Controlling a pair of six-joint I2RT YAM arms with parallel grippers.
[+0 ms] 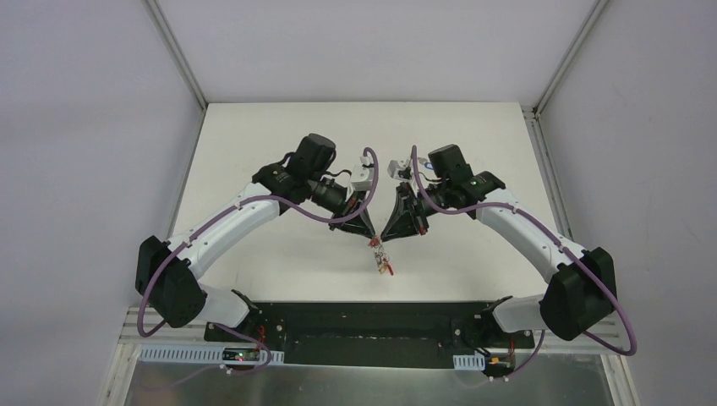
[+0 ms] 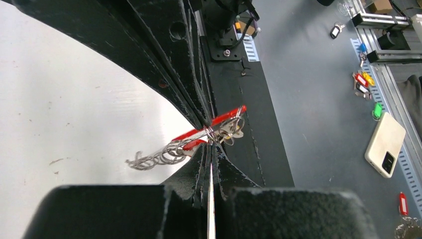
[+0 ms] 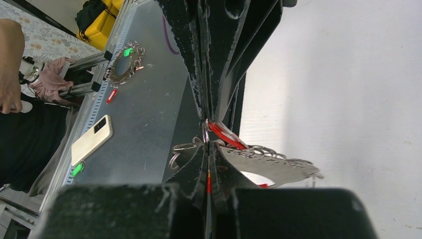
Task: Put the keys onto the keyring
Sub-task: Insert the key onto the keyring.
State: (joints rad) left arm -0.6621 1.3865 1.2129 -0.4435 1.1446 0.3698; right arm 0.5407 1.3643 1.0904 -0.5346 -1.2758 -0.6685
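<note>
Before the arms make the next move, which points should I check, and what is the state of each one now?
1. Left end effector shut on a small ring beside the oval red-and-grey keyring: ok.
2. Right end effector shut on the same keyring: ok.
3. Row of small metal clips sticking out beyond the fingers: ok.
4. A silver key on one of the clips: cannot tell.
5. Keyring lifted clear of the white table: cannot tell.

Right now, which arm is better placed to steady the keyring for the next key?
Right: right pincer clamps the keyring's plate, left pincer only a small ring beside it, though the left wrist view shows the clips unobstructed.
</note>
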